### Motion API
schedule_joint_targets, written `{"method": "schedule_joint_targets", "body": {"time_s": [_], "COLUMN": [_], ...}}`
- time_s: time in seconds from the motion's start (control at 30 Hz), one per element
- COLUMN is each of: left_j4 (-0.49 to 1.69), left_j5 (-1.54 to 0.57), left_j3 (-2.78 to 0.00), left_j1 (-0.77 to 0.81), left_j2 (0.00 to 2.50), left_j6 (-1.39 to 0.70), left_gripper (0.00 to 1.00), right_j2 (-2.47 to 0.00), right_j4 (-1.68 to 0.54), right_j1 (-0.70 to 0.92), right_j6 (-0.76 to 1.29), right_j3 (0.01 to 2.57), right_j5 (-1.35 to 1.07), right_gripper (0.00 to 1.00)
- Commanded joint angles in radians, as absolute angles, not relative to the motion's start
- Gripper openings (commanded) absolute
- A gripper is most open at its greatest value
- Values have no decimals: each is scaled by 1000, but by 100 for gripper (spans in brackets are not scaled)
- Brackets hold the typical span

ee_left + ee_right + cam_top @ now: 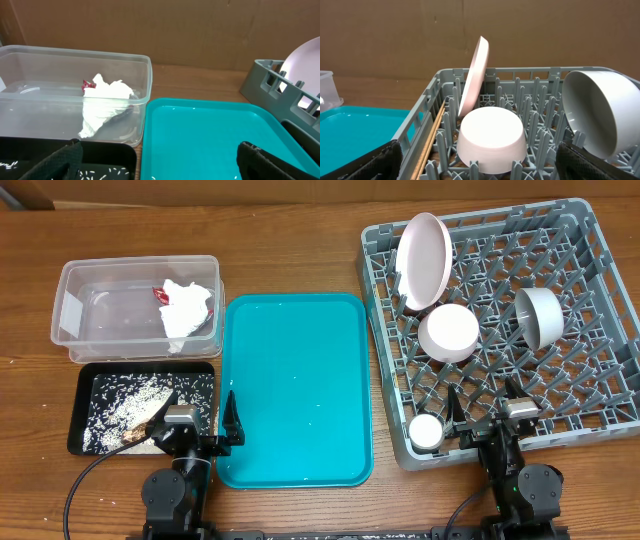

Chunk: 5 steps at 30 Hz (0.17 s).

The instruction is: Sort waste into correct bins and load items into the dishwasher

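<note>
The clear tub [70, 300] holds the white napkin [185, 310] and the red wrapper [160, 293]. The black tray [85, 375] holds rice [130, 392] and brown scraps [140, 428]. The grey dish rack [390, 360] holds a pink plate [422, 260] on edge, an upturned bowl [448, 332], a bowl on its side [538, 315] and a small cup [427, 430]. The chopsticks [434, 140] lie along the rack's left wall. My left gripper [198, 425] is open and empty between the black tray and the teal tray. My right gripper [487, 418] is open and empty at the rack's front edge.
The teal serving tray [295, 390] lies between the bins and the rack, with a few rice grains near its front edge. A cardboard wall stands behind the table. The napkin also shows in the left wrist view [102, 102].
</note>
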<state>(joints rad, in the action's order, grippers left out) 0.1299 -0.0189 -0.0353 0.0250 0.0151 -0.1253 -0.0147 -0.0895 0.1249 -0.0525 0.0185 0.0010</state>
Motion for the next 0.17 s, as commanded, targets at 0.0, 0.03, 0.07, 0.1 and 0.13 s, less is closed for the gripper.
{"method": "schedule_joint_targets", "body": {"time_s": [0.0, 0.03, 0.07, 0.1, 0.13], "left_j4": [126, 126, 126, 126, 126], "left_j5": [-19, -19, -19, -19, -19], "left_j3": [-29, -29, -29, -29, -29], "left_j1": [27, 27, 27, 27, 27], "left_j2": [5, 5, 5, 5, 5], "left_j6": [-135, -135, -135, -135, -135], "left_gripper": [100, 100, 100, 100, 100], "right_j2": [-3, -3, -3, -3, -3], "right_j4": [-82, -82, -82, -82, -82], "right_j1": [123, 123, 123, 123, 123], "right_j6": [-53, -53, -53, -53, -53], "right_j3": [8, 8, 8, 8, 8], "right_j5": [7, 7, 7, 6, 7], "right_gripper": [100, 100, 100, 100, 100]}}
